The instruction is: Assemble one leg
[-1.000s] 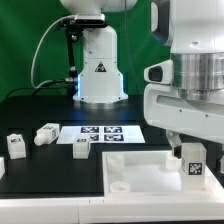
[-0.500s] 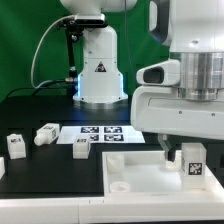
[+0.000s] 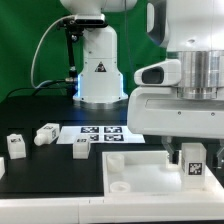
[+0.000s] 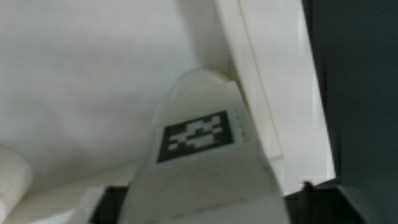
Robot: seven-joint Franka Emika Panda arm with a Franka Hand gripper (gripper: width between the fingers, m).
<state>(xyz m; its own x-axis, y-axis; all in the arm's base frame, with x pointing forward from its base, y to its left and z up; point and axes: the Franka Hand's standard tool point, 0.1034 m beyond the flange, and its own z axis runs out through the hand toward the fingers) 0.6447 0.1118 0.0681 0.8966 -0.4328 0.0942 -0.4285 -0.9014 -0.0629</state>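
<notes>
My gripper (image 3: 186, 152) is closing on a leg (image 3: 190, 166), a white post with a black-and-white tag facing the camera. The leg stands upright in the right part of the large white panel (image 3: 128, 168). In the wrist view the leg (image 4: 199, 150) runs down between the dark fingers (image 4: 111, 205) toward the panel's floor (image 4: 89, 80), close to the panel's raised rim (image 4: 258, 60). Three more legs (image 3: 15, 146) (image 3: 46, 133) (image 3: 82, 147) lie loose on the black table at the exterior view's left.
The marker board (image 3: 100, 131) lies flat behind the panel. The white robot base (image 3: 98, 70) stands at the back. The panel has a round corner socket (image 3: 119, 184) near its front left corner.
The arm has shifted slightly toward the exterior view's left and the gripper is now closing on the leg. The loose legs and the panel have not moved.
</notes>
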